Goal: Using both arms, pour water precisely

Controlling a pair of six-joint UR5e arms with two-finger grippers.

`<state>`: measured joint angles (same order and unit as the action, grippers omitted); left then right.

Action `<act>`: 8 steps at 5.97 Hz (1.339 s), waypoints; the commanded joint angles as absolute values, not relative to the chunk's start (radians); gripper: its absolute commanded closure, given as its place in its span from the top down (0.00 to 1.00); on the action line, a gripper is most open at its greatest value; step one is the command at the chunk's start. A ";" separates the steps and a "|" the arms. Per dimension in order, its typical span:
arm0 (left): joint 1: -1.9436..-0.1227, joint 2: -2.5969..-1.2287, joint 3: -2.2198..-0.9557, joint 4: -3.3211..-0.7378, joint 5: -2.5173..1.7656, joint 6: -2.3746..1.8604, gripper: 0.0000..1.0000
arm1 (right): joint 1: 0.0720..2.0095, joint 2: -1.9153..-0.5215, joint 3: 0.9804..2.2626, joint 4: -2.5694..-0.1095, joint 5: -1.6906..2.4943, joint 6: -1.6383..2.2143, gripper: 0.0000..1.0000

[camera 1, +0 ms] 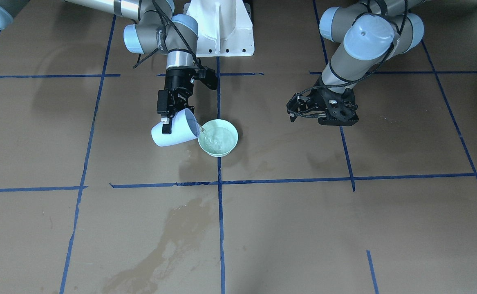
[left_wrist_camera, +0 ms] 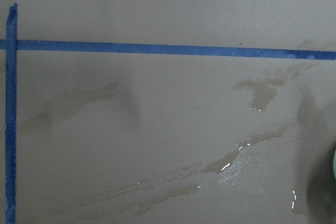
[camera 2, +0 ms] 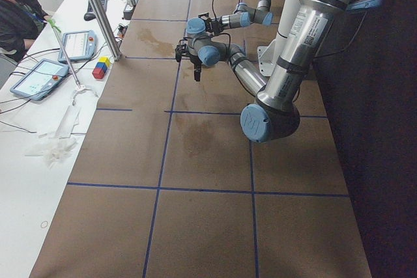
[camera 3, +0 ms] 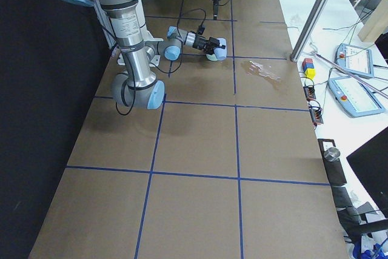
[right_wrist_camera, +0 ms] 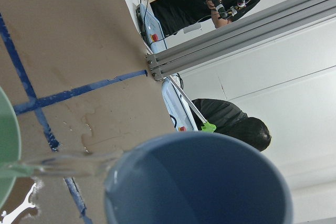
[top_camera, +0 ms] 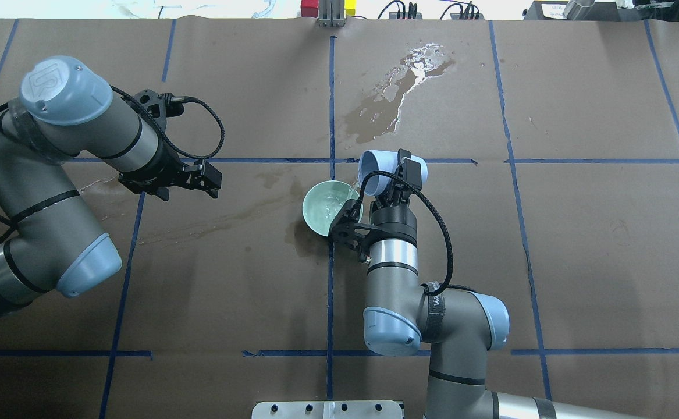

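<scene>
My right gripper (camera 1: 172, 121) is shut on a pale blue cup (camera 1: 173, 134), which is tipped on its side toward a pale green bowl (camera 1: 232, 141). A thin stream of water (camera 1: 201, 130) runs from the cup's lip into the bowl, where water (top_camera: 333, 205) ripples. From above, the cup (top_camera: 377, 171) sits just past the right gripper (top_camera: 394, 181), beside the bowl's (top_camera: 314, 212) right rim. The right wrist view looks over the cup's mouth (right_wrist_camera: 210, 182) at the stream (right_wrist_camera: 68, 163). My left gripper (top_camera: 214, 179) hovers open and empty to the bowl's left, low over the table (camera 1: 292, 109).
Wet stains mark the brown board: a puddle (top_camera: 397, 93) beyond the bowl, a streak (top_camera: 217, 224) between the left gripper and the bowl, also under the left wrist camera (left_wrist_camera: 226, 163). The white pedestal (camera 1: 222, 28) stands between the robot's arms. A seated person (camera 2: 16, 11) and tablets lie beyond the table's far edge.
</scene>
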<state>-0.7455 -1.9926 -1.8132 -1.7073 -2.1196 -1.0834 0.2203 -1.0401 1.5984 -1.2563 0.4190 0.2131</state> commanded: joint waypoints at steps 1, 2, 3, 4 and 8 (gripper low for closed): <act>-0.746 -1.993 -1.813 -1.707 -2.120 -1.083 1.00 | 0.219 -1.040 1.598 -1.256 0.408 0.186 0.00; -0.746 -1.991 -1.813 -1.707 -2.120 -1.083 1.00 | 0.218 -1.040 1.598 -1.256 0.408 0.183 0.00; -0.746 -1.991 -1.813 -1.707 -2.120 -1.083 1.00 | 0.216 -1.040 1.598 -1.256 0.408 0.180 0.00; -0.746 -1.991 -1.813 -1.707 -2.120 -1.081 1.00 | 0.216 -1.040 1.598 -1.256 0.407 0.163 0.00; -0.746 -1.991 -1.813 -1.707 -2.120 -1.078 1.00 | 0.215 -1.040 1.598 -1.256 0.400 0.140 0.00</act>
<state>-0.7455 -1.9911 -1.8132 -1.7073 -2.1200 -1.0785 0.2152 -1.0401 1.5984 -1.2563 0.4011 0.1443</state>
